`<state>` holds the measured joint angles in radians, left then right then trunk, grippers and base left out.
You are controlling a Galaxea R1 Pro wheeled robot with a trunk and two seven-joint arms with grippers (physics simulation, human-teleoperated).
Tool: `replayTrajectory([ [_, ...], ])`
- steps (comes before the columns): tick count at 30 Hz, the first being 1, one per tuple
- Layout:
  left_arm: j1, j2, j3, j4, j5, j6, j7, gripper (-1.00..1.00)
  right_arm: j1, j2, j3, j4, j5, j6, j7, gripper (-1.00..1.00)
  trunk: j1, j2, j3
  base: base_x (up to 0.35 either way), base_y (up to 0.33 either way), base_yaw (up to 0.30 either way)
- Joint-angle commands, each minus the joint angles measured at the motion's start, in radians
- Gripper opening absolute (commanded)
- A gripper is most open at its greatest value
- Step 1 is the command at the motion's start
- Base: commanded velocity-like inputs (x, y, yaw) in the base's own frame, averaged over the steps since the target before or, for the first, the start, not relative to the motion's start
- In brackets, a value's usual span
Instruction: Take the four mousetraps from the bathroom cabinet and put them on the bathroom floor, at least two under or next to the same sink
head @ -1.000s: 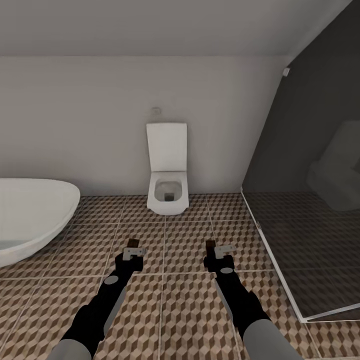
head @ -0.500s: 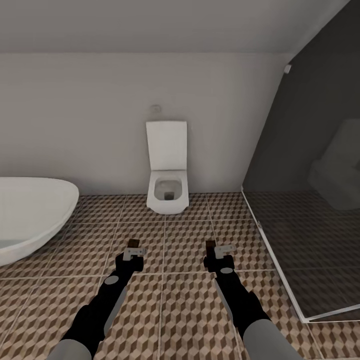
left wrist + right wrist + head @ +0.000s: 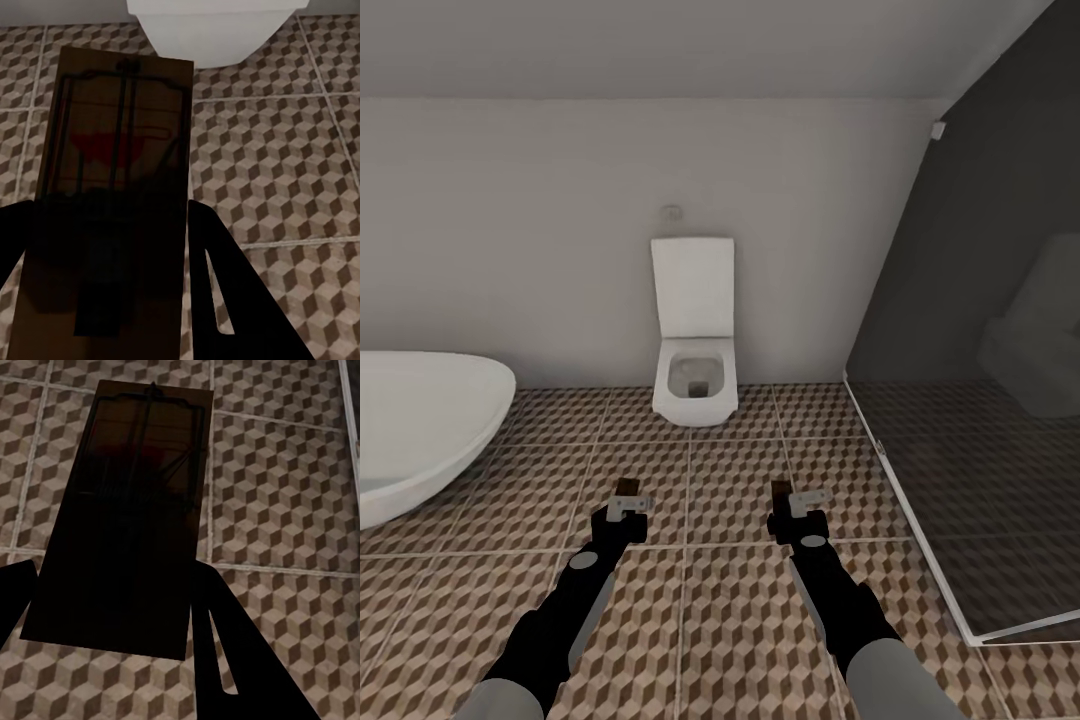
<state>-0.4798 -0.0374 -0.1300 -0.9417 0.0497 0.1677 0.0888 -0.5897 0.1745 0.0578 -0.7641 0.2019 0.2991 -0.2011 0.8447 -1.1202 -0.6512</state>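
Mousetraps: two in hand, one per arm, both carried above the bathroom floor (image 3: 710, 600). The left gripper (image 3: 622, 512) has its jaws pinched on the near end of one mousetrap (image 3: 112, 187); the right gripper (image 3: 800, 508) has its jaws pinched on the near end of the other mousetrap (image 3: 127, 517).

Orientation: each board is held flat, wire side up. Long axis runs along the fingers, straight out from the wrist. Free ends point forward, toward the toilet (image 3: 696, 375) and the back wall. In the head view only a short brown tip projects beyond each gripper. Left board shows its red mark clearly; right board is in deep shadow, red only faint.

Surroundings: bathtub (image 3: 420, 430) at the robot's left, glass shower screen (image 3: 960, 420) at its right, toilet dead ahead. No sink to steer by here.

Risks, as judged:
- Wrong drop site. Releasing here puts the boards beside the toilet, not under or next to a sink, so the sink condition would fail for this pair.
- Slip. Each board is gripped at one end only, most of its length overhanging. A jolt while the base turns could rotate it in the jaws or shake it out.
- Collision. Arms are extended forward; a tight turn could clip the tub rim or the screen edge.
- High release could let a board bounce or flip on the tiles.
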Motion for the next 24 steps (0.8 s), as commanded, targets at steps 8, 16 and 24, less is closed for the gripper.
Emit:
replayTrajectory([
  [8, 0.0, 0.001, -0.003, -0.002, 0.002, 0.006, 0.008, -1.0, 0.0, 0.0, 0.002, -0.001, 0.005, 0.008, -0.001, -1.0, 0.031, -0.057, -0.026, 0.0, 0.0, 0.0],
  [16, 0.0, 0.0, -0.004, -0.001, 0.002, 0.006, 0.008, -1.0, -0.001, 0.0, 0.002, -0.001, 0.005, 0.008, -0.001, -1.0, 0.061, -0.113, -0.051, 0.0, 0.0, 0.0],
  [24, 0.0, -0.001, -0.004, 0.0, 0.002, 0.006, 0.01, -1.0, 0.0, 0.0, 0.002, -0.001, 0.005, 0.008, -0.001, -1.0, 0.092, -0.169, -0.076, 0.0, 0.0, 0.0],
])
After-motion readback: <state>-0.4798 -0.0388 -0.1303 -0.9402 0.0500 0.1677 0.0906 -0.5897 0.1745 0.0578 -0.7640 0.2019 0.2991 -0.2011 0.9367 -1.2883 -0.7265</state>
